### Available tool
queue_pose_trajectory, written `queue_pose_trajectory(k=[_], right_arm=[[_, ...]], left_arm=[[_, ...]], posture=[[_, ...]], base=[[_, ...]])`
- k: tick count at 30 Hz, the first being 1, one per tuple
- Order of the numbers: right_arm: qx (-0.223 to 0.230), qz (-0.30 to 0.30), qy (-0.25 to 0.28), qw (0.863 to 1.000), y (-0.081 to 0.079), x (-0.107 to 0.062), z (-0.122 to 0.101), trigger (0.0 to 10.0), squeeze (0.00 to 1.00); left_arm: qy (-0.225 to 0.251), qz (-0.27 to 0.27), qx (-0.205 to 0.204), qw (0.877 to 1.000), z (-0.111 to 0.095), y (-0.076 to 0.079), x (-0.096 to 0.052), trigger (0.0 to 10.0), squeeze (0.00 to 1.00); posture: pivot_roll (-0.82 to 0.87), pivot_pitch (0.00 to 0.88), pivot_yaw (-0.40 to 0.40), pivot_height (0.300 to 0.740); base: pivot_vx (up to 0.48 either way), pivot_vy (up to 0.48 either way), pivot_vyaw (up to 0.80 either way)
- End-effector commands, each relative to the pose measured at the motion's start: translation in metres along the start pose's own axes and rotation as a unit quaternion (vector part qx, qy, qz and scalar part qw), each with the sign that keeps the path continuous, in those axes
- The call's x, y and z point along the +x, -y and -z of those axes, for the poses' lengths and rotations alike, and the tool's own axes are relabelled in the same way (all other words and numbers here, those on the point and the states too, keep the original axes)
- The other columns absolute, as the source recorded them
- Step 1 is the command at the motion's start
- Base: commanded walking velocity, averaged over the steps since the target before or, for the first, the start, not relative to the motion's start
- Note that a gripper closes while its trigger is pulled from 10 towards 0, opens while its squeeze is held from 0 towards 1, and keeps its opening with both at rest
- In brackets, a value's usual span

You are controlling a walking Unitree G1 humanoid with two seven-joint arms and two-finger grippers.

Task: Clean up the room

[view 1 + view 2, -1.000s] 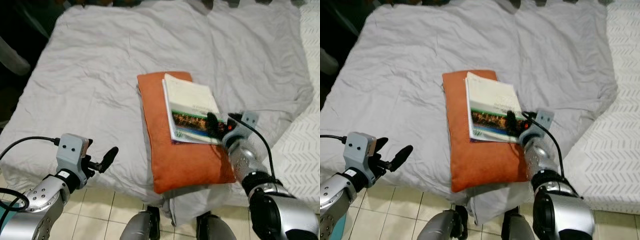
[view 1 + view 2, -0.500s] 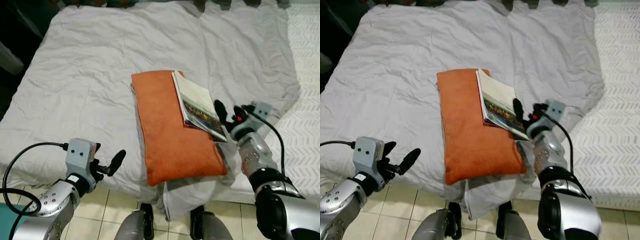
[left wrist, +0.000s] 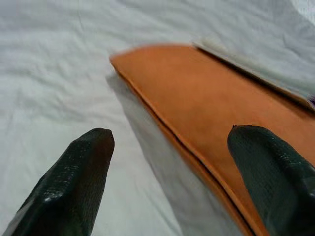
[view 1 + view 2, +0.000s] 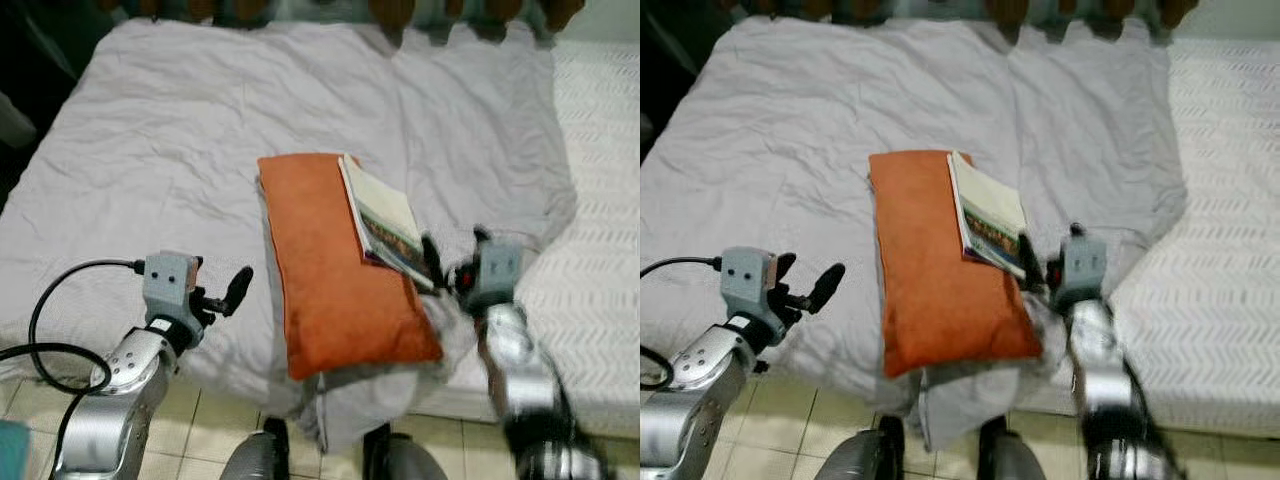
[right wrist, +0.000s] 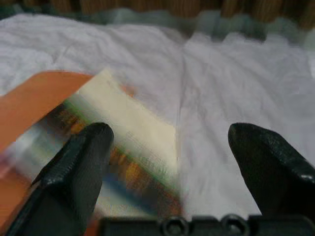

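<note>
No text, label, brand, number or sign can be read. A printed cover with a coloured picture band is seen on the book (image 4: pixel 385 217), which lies just ahead of the right gripper (image 4: pixel 452 262), but its lettering is blurred and too small to be made out. In the right wrist view the same cover is smeared into bands of colour between the fingers (image 5: pixel 74 172), and no word can be told apart.
</note>
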State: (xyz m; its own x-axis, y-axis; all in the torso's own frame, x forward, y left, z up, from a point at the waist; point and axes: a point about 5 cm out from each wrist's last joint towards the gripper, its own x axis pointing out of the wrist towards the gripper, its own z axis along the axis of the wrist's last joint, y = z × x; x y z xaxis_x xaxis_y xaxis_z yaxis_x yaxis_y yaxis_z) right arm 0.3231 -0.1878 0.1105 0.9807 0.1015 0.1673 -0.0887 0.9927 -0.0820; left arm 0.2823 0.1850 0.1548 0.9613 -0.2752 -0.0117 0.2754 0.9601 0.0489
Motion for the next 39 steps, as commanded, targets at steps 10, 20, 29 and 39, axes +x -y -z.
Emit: queue_pose_trajectory(k=[10,20,29,39], right_arm=[[0.114,0.034,-0.084,0.989,-0.009,-0.070,0.037,10.0,0.00],[0.233,0.054,-0.164,0.957,-0.001,-0.039,0.059,10.0,0.00],[0.229,0.035,-0.159,0.960,0.002,-0.001,0.044,10.0,0.00],[0.265,0.040,-0.157,0.951,0.001,0.013,0.040,10.0,0.00]], left_arm=[[-0.043,-0.053,-0.066,0.995,0.049,-0.010,0.018,10.0,0.00],[-0.078,-0.061,-0.159,0.982,0.069,-0.020,0.058,10.0,0.00],[-0.061,-0.040,-0.170,0.983,0.041,-0.013,0.093,10.0,0.00],[-0.062,-0.033,-0.293,0.953,0.034,0.000,0.107,10.0,0.00]], posture=[[-0.04,0.184,0.031,0.740],[-0.06,0.293,0.053,0.740],[-0.09,0.485,0.055,0.740],[-0.10,0.632,0.076,0.740]], base=[[0.000,0.000,0.00],[0.000,0.000,0.00],[0.000,0.000,0.00],[0.000,0.000,0.00]])
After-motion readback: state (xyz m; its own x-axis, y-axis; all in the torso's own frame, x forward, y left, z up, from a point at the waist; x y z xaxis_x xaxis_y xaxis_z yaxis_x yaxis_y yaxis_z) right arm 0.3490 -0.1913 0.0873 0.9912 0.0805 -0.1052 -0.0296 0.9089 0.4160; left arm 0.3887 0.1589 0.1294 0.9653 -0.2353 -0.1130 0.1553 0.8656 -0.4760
